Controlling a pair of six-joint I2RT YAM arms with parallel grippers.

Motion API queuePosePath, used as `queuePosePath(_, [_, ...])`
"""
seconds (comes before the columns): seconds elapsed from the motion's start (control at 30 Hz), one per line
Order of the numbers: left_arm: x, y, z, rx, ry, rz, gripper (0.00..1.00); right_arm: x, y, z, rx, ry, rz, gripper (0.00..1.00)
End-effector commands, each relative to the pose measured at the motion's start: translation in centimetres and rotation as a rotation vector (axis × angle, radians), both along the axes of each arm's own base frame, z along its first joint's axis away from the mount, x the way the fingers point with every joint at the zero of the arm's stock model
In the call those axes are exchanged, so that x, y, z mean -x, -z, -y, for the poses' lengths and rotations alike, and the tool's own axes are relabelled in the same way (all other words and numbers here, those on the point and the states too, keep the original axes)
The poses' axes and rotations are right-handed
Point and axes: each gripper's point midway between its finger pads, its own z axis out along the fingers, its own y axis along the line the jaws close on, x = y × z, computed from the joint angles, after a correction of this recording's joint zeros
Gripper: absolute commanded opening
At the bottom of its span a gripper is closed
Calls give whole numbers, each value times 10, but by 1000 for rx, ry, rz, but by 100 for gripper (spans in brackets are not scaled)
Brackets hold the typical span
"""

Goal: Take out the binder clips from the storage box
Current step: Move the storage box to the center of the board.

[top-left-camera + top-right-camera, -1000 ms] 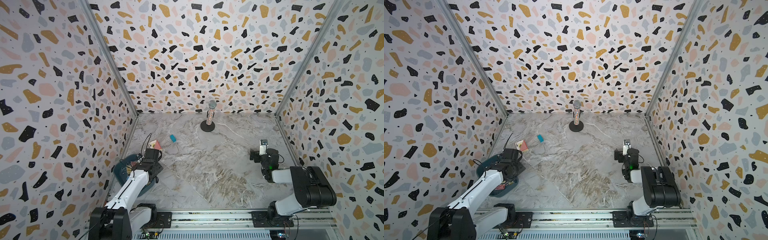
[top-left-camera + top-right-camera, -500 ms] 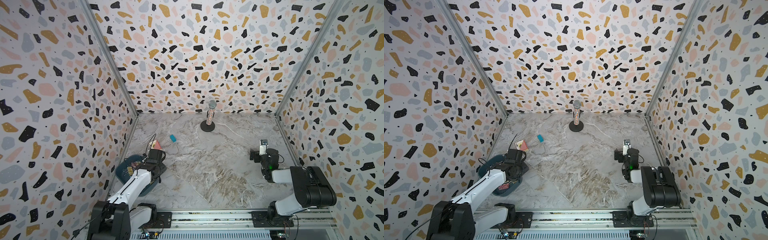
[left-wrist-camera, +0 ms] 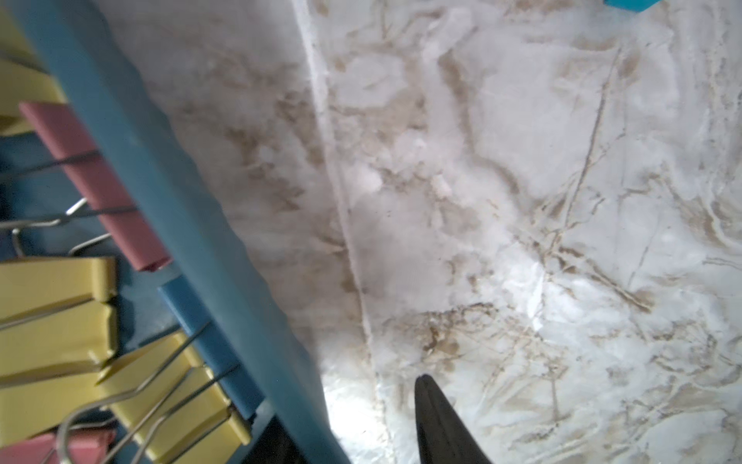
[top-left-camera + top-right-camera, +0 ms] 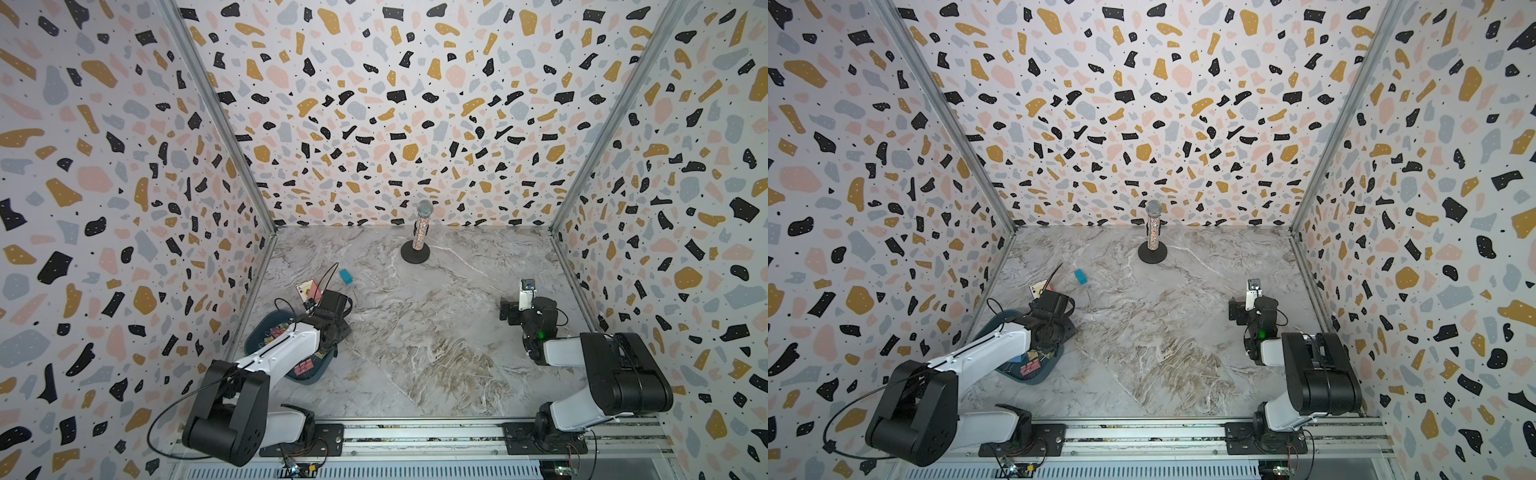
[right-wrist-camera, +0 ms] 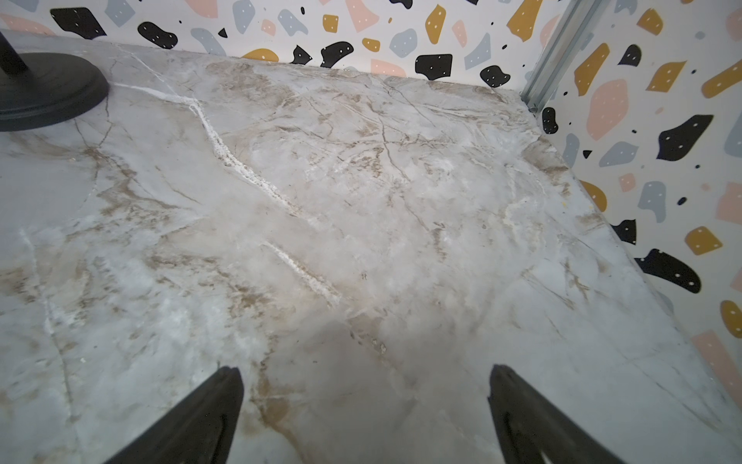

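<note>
Marble-look table (image 4: 419, 357), terrazzo-print walls on three sides. Got the left claw (image 3: 349, 418) at the storage box (image 3: 168, 209), low over the wall that faces mid-table. One black finger (image 3: 437, 422) shows outside that wall, over bare table. A dark shape just inside the rim is cut off by the frame edge. This claw is partly open and not pinching anything.

Just inside the wall are the binder clips (image 3: 56, 321), yellow, pink and blue, with their wire handles overlapping. Every clip I can see is inside the box. In both top views the left arm lies across the storage box (image 4: 1040, 374), with pink and blue clips showing past it.

Just beyond the box, toward the back wall, there's a playing card (image 4: 308, 289), then a small teal block (image 4: 345, 276). Farther back, a microphone (image 4: 417, 237) stands upright on a round black base.

Across the table, well apart from the box, the right claw (image 5: 363, 371) has its fingers spread wide. Nothing between them, bare table underneath.
</note>
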Motion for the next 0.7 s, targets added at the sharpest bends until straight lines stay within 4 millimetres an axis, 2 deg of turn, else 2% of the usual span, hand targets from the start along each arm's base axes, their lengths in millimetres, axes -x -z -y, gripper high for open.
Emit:
queuePosePath(0.0, [-33,-18,24,42,31,79,44,-7,-10,0,0,-3,26,100])
queuePosePath(0.13, [-52,-19,44,46,82,80,44,-7,-10,0,1,-4,25,100])
queuePosePath(0.33, [-80,-12,86,72,194,58,44,-7,-10,0,-1,-4,25,100])
queuePosePath(0.67, [-110,-16,131,97,252,79,46,-7,-10,0,-1,-3,25,100])
